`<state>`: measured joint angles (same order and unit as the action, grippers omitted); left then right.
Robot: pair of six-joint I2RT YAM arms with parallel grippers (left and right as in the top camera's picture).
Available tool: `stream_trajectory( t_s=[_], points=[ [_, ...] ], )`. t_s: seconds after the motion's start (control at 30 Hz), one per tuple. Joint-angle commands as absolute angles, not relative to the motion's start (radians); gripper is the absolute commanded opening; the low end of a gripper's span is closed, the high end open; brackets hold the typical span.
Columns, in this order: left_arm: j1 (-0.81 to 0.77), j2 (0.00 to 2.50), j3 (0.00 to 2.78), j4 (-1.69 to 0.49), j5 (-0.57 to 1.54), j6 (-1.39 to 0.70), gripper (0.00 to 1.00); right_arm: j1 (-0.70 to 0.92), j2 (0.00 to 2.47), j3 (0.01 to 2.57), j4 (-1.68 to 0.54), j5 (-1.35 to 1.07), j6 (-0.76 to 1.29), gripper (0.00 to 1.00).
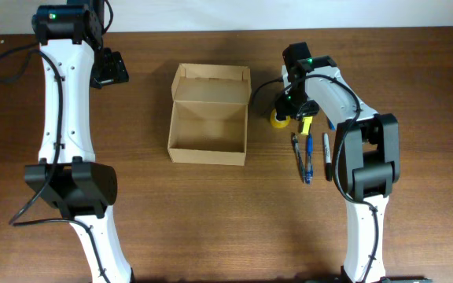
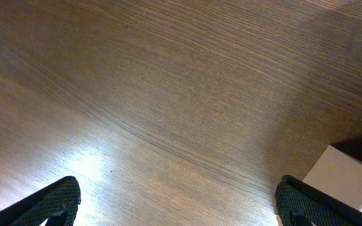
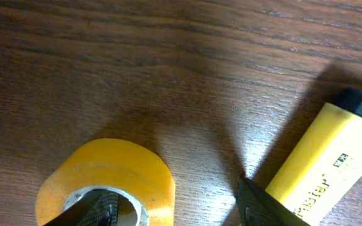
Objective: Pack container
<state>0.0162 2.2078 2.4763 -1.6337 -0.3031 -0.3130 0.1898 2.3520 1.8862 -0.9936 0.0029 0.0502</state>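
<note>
**Box open, both tools apart**

We see the box (image 1: 208,130) mid-worktop (image 1: 211,228), lid (image 1: 211,73) open. L tool (image 2: 178,199) wide apart, above bare wood left of box. R tool (image 3: 171,198) right of box, apart: one finger (image 3: 96,207) in tape roll (image 3: 118,166) core, other outside, by highlighter (image 3: 313,172).

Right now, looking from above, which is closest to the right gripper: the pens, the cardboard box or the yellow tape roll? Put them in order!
Starting from the right gripper:
1. the yellow tape roll, right at its fingertips.
2. the pens, lying just behind it, toward the arm's base.
3. the cardboard box, off to its left, in the middle of the table.
</note>
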Motion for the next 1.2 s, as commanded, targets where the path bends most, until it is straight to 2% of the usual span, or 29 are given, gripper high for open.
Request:
stream_trajectory(
  t_s=[0.0,0.17,0.6,0.93,1.17],
  points=[
    [0.019,2.204,2.471,-1.632,-0.303,-0.308,1.0,0.196,2.365,1.859,-0.978,0.012,0.057,0.47],
    [0.019,2.204,2.471,-1.632,-0.303,-0.308,1.0,0.196,2.365,1.859,-0.978,0.012,0.057,0.05],
    [0.019,2.204,2.471,-1.632,-0.303,-0.308,1.0,0.195,2.298,2.025,-1.113,0.012,0.061,0.04],
    [0.019,2.204,2.471,-1.632,-0.303,-0.308,1.0,0.213,2.224,2.28,-1.305,0.008,0.061,0.04],
    [0.019,2.204,2.471,-1.632,-0.303,-0.308,1.0,0.313,2.192,2.524,-1.454,0.002,0.025,0.04]
  ],
)
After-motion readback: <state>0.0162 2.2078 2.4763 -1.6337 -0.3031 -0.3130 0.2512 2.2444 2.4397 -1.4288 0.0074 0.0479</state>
